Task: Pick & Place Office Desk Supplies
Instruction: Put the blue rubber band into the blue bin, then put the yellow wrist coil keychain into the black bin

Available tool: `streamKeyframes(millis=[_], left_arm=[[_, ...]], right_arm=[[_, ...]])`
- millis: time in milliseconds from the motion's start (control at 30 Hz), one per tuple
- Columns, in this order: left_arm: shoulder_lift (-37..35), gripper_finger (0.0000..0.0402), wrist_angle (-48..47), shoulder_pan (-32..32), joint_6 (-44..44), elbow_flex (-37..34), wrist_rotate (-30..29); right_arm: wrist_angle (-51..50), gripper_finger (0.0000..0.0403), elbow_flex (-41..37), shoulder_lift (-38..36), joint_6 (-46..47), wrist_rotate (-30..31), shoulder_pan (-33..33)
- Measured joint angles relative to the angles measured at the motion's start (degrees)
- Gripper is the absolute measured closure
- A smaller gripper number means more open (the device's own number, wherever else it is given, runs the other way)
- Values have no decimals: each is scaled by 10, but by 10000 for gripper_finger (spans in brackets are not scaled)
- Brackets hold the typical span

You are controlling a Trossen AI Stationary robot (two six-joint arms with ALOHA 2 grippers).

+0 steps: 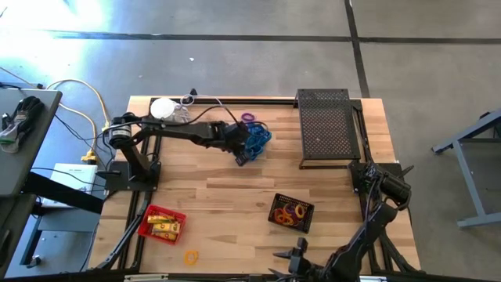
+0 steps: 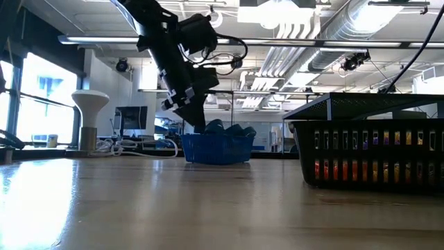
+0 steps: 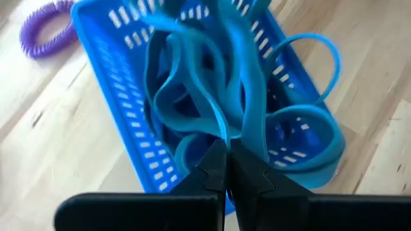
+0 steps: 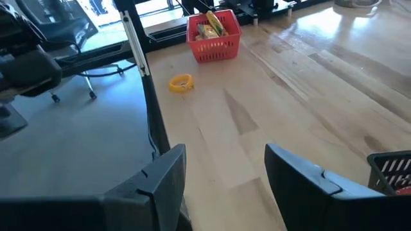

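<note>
Hanging over the blue basket, the left hand has its fingers together on a blue band loop. The basket lies directly below it, far side of the counter. The right hand, fingers apart, waits at the near edge.

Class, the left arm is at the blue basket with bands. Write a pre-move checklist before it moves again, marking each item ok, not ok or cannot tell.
1. Left gripper shut on a blue rubber band: ok.
2. Only one band pinched: cannot tell.
3. Small blue plastic mesh basket flat on the wooden table: ok.
4. Purple coil ring inside the basket: not ok, beside it.
5. Right gripper open, parked at the table's near edge: ok.
</note>
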Motion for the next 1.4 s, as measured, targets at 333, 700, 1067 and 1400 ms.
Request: streamKeyframes(millis=[333,700,1067,1400], left_arm=[[-1,389,-21,5,-16,0,0],[-4,296,-13,5,-3,0,-112],[-24,289,-3,-38,77,0,-231],[-184,289,-160,-226,-3,0,-104]], right_arm=[[0,203,0,0,-56,18,-1],[-5,203,0,0,-85,10,-13],[-22,203,0,-1,-85,-1,-14],[-24,203,0,-1,-131,14,-26]])
